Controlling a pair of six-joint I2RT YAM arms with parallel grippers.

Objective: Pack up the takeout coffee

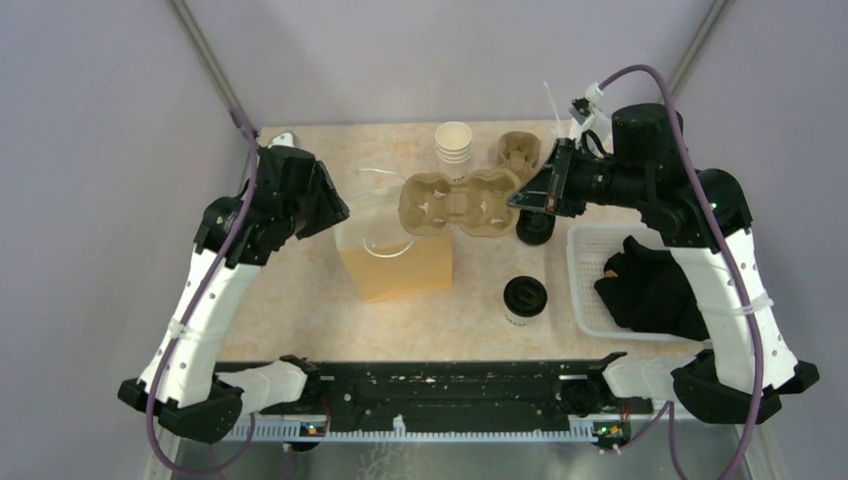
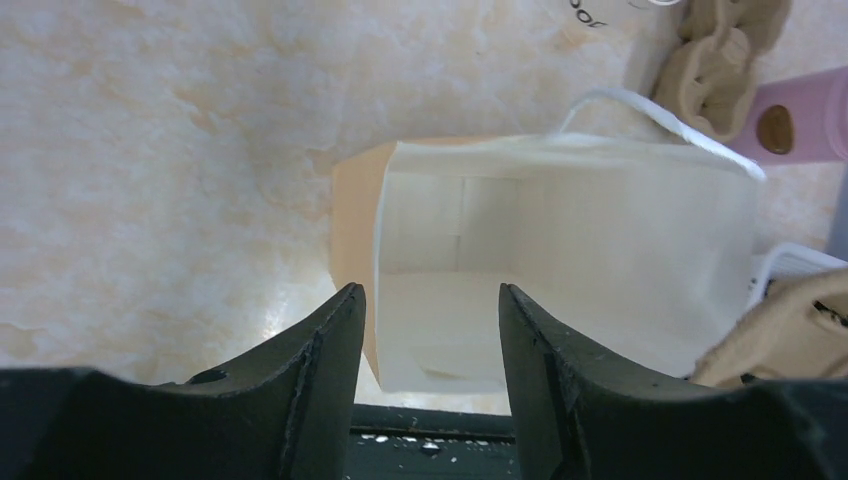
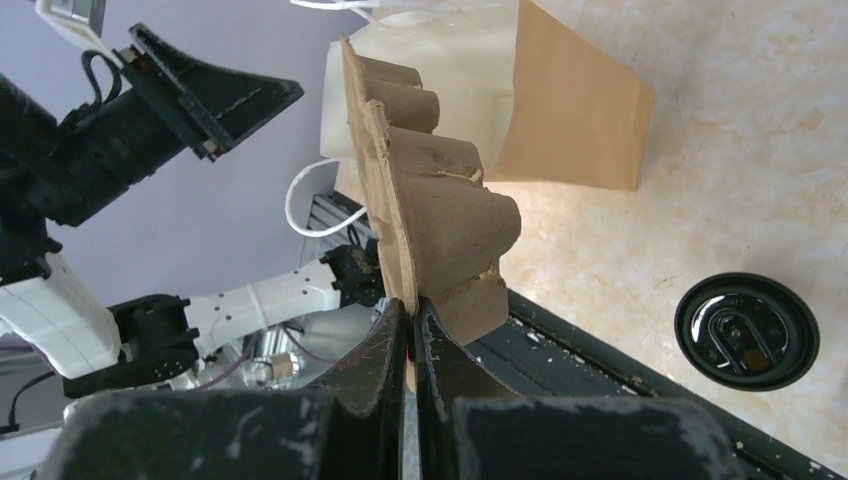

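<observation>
**Status: takeout coffee (image 1: 525, 299) upright on the counter (image 1: 300, 300), not gripped**

The takeout coffee, a white paper cup with a round black lid, stands toward the near edge of the counter, right of centre. Neither tool touches it. A white basket (image 1: 585, 290) sits just to its right, along the right edge, and contains dark items (image 1: 650, 285). A pile of black lids (image 1: 535, 229) lies on the far side of the cup, partly under the right arm.

The right tool (image 3: 411, 312) is clamped on the rim of a pulp cup carrier (image 1: 455, 200), with almost no gap between its fingers. The carrier sits over the open mouth of a brown paper bag (image 1: 395, 262). The bag stands at the centre of the counter, to the left of the coffee. Whether the carrier touches the bag cannot be determined.

The left tool (image 2: 430, 300) is about half open and holds nothing. It faces the bag's open top from the left-edge side.

A stack of lidless white cups (image 1: 453, 143) and a stack of spare carriers (image 1: 520, 152) stand side by side at the far edge.
</observation>
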